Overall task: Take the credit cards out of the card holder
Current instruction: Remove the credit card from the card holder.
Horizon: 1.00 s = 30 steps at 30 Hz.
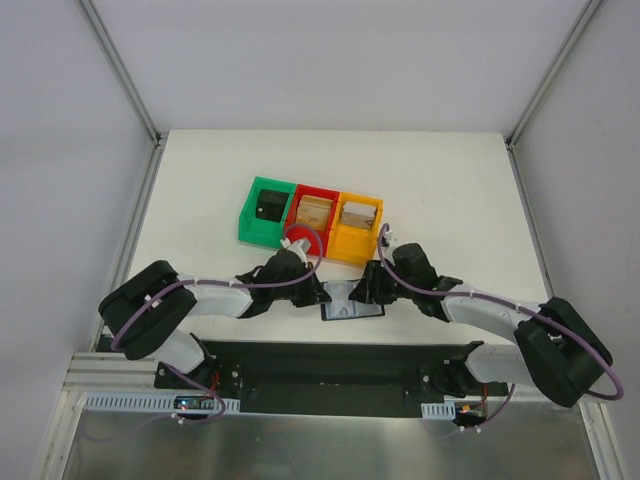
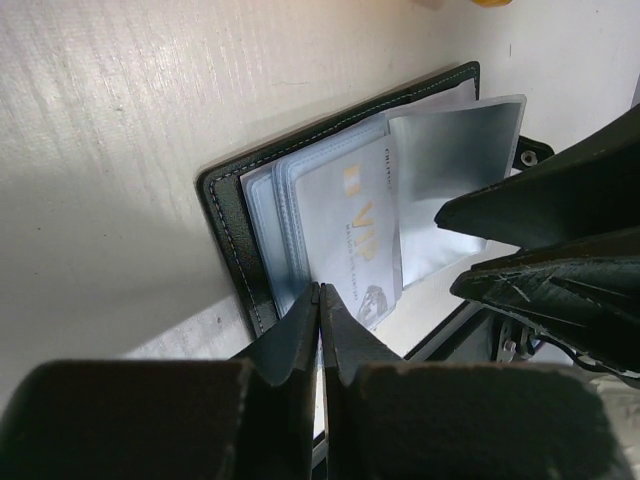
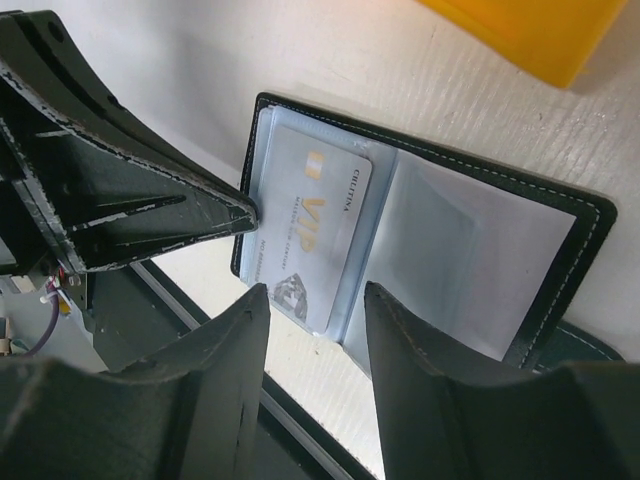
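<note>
Card holder point(image 1: 352, 305) lies open flat on the white desk point(image 1: 450, 180), lower centre of the top view, right between the two grippers and just above the black base plate point(image 1: 330, 365). Black stitched rim, clear plastic sleeves inside.

One pale card point(image 3: 315, 230) with gold "VIP" print sits in the left-hand sleeve in the right wrist view. The sleeve point(image 3: 450, 250) beside it looks blank. Card is still inside the holder.

Left gripper point(image 1: 318, 292) comes in from the left of the holder. In the left wrist view the jaws are closed, tips pressed together at the bottom edge of the sleeves next to the holder's black rim point(image 2: 225, 215). Cannot tell if a sleeve or card edge is pinched between them. In the right wrist view the same tip touches the holder's left edge at mid-left of the frame.

Right gripper point(image 1: 368, 290) comes in from the right. Jaws are partly open, with one finger point(image 3: 230, 350) on each side of the card's lower end at the bottom of the right wrist frame. Nothing is clamped between them. Cannot tell if the tips touch the holder.

Behind the holder, at centre frame of the top view, three bins stand in a row touching each other: green bin point(image 1: 250, 222) with a small black block point(image 1: 268, 205) in it, red bin point(image 1: 300, 196), yellow bin point(image 1: 355, 247). The red and yellow bins hold tan contents, too small to tell. The red bin's front part shows through the looped cable near the left arm's wrist.
</note>
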Each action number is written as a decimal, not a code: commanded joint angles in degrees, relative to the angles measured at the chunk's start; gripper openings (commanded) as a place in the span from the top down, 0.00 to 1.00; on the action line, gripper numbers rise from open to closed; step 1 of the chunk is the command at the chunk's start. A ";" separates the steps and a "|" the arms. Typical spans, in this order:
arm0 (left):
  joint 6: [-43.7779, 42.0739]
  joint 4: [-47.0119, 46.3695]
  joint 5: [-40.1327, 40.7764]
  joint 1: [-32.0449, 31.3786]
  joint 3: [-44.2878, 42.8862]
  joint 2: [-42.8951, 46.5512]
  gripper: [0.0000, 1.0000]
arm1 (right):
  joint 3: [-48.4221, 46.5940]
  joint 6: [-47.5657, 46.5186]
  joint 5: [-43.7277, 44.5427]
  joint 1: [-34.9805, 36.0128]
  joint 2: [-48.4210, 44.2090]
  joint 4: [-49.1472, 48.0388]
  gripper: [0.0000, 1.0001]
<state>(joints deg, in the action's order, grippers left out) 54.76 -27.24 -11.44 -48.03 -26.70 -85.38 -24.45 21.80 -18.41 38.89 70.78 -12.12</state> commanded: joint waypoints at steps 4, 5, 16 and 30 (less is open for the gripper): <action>0.43 -1.14 1.86 -0.57 0.33 -1.80 1.00 | 1.68 2.63 -2.41 -0.66 3.13 -7.39 0.57; 0.52 -1.14 1.95 -0.57 0.33 -1.89 1.00 | 1.94 2.89 -2.59 -0.75 3.57 -8.09 0.57; 1.40 -1.14 2.83 -0.66 1.21 -2.51 1.00 | 3.26 4.65 -3.73 -1.28 5.86 -11.78 0.66; 1.75 -0.79 3.36 -0.75 1.12 -4.00 1.00 | 4.49 5.27 -4.00 -2.68 7.53 -13.54 0.79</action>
<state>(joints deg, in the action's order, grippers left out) 56.69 -31.11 -10.55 -48.07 -26.50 -87.88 -20.62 26.79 -21.52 36.71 78.02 -22.96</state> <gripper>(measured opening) 0.002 0.224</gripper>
